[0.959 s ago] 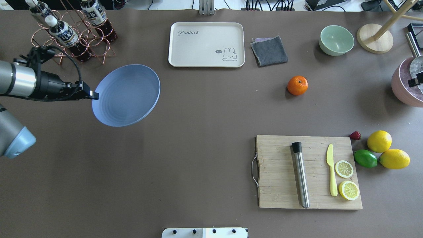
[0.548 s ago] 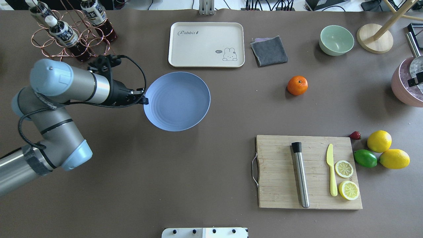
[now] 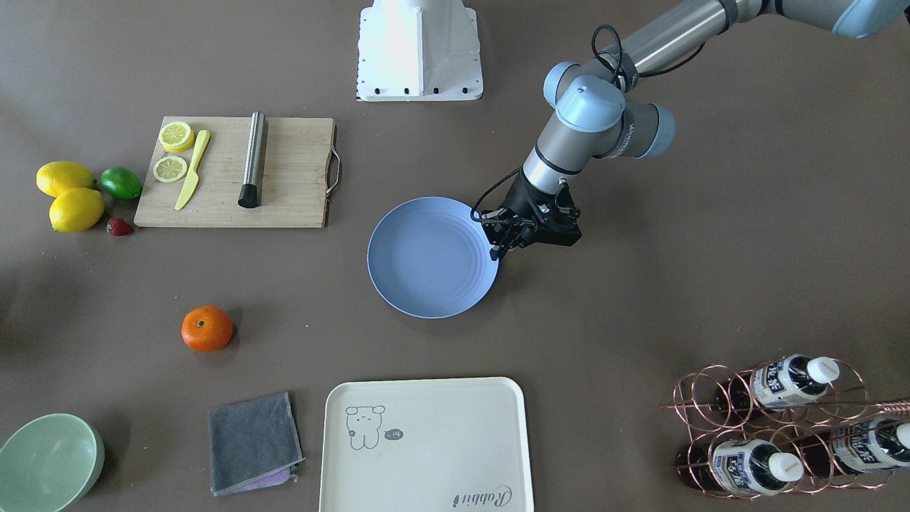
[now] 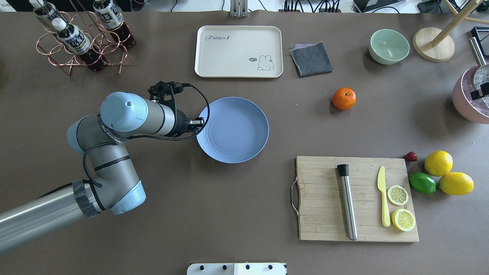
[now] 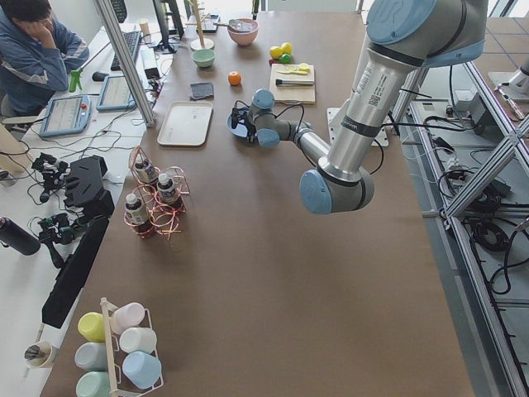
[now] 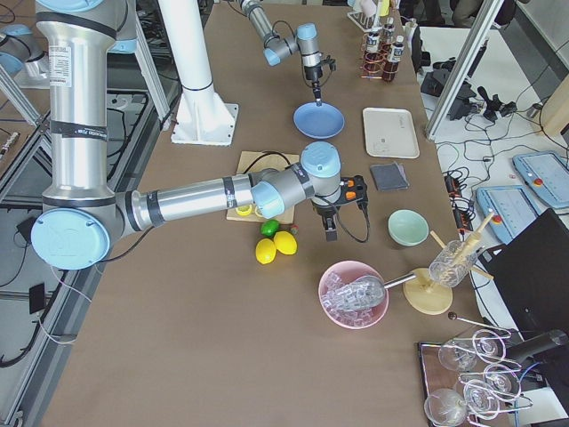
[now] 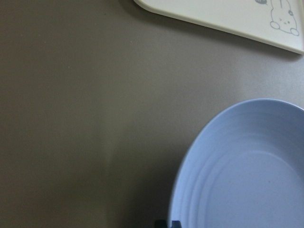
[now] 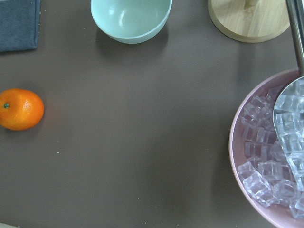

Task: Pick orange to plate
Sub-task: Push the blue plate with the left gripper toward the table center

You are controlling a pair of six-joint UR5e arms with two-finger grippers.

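The orange lies alone on the brown table, right of centre, also in the front view and at the left of the right wrist view. The periwinkle plate sits level near the table's middle, about two plate widths left of the orange. My left gripper is shut on the plate's left rim, seen too in the front view. Whether the plate rests on the table or hovers just above it I cannot tell. My right gripper hangs by the ice bowl; its fingers do not show clearly.
A cream tray, grey cloth and green bowl line the far side. A cutting board with muddler, knife and lemon slices lies front right, lemons and a lime beside it. Bottle rack far left, pink ice bowl far right.
My left arm has carried the plate rightward from the table's left side to near the middle, and the plate has gone from tilted to level. The orange has not moved.
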